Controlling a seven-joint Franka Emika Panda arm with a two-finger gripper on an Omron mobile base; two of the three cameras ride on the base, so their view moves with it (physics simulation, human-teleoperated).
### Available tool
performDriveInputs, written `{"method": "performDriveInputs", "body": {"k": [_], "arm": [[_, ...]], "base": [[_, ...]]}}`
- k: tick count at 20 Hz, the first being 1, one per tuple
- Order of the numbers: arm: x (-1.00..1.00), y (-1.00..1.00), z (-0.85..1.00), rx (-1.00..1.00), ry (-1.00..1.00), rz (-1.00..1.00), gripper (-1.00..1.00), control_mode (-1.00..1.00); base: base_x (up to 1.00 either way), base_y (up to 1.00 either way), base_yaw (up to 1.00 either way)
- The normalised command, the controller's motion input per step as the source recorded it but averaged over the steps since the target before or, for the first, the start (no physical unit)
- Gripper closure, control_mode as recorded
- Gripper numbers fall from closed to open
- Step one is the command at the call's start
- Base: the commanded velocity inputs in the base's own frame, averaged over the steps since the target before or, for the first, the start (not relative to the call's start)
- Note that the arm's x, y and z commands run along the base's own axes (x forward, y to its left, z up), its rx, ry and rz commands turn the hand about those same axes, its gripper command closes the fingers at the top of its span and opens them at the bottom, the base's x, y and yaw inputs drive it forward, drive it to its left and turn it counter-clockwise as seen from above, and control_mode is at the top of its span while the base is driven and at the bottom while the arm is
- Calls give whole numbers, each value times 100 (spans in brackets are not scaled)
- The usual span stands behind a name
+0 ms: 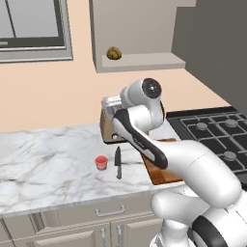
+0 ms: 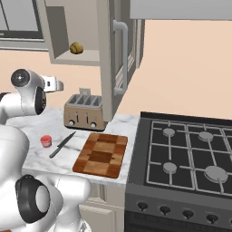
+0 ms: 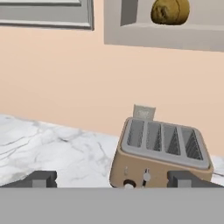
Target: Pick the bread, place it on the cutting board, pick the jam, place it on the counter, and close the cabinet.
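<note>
The bread (image 1: 114, 53) (image 2: 76, 47) (image 3: 170, 11), a round brown loaf, sits on the lower shelf of the open cabinet (image 1: 140, 61) (image 2: 86, 56). The cabinet door (image 2: 107, 59) stands swung out towards me. A small red jam (image 1: 101, 162) (image 2: 45, 141) jar stands on the marble counter (image 1: 48, 159) (image 2: 43, 161). The checkered cutting board (image 2: 102, 154) (image 1: 159, 174) lies to its right, partly behind my arm in the left base view. My gripper (image 1: 109, 103) (image 2: 56, 84) (image 3: 113, 181) hovers above the toaster, below the bread, open and holding nothing.
A tan four-slot toaster (image 1: 110, 129) (image 2: 84, 112) (image 3: 159, 153) stands against the wall. A black knife (image 1: 118, 163) (image 2: 62, 144) lies between jam and board. A gas stove (image 2: 186, 154) (image 1: 217, 132) borders the counter on the right. A window (image 1: 31, 26) is at the upper left.
</note>
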Motion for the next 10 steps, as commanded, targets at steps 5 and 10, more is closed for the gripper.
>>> {"method": "performDriveInputs", "body": {"k": [5,10], "arm": [[-2,-13,41,0,0,0,-100,-100],[0,-21,44,0,0,0,-100,-100]], "base": [[0,0,0],[0,0,0]]}}
